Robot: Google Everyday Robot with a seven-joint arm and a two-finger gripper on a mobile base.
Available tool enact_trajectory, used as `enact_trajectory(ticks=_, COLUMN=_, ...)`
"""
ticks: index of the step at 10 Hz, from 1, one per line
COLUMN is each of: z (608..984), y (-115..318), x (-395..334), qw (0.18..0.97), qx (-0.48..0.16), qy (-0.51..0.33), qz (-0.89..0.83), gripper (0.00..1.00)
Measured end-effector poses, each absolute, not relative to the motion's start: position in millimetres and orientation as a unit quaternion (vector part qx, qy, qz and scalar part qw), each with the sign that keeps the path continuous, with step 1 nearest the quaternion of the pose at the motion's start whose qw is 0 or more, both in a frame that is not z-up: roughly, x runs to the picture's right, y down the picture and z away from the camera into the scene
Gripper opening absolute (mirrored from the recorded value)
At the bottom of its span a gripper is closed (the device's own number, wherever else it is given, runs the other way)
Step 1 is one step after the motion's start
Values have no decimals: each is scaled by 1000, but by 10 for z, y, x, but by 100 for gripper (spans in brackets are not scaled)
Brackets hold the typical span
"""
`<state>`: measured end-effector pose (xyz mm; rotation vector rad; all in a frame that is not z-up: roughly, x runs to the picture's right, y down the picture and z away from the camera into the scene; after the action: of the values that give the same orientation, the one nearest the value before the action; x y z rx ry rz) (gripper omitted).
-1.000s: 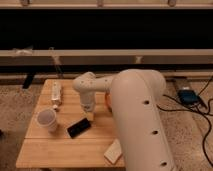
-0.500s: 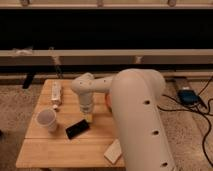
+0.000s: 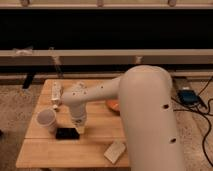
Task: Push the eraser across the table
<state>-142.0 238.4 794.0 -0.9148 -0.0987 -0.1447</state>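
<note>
Black eraser (image 3: 66, 133), closed tool (image 3: 79, 129) just beside

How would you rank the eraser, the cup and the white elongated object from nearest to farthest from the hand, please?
The hand is low over the table near its middle.
1. Eraser: just beside it, picture-left.
2. Cup: farther picture-left.
3. White elongated object: back left corner.
</note>
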Motion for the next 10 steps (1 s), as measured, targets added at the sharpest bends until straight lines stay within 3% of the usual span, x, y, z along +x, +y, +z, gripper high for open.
enact_trajectory(ticks=3, z=7830, y=2477, x=-1546, qw=895, qx=-430, qy=-71, qz=-90, gripper=0)
enact_trajectory(ticks=10, z=7730, y=2185, x=-2026, qw=906, qx=-396, qy=-116, qz=-98, gripper=0)
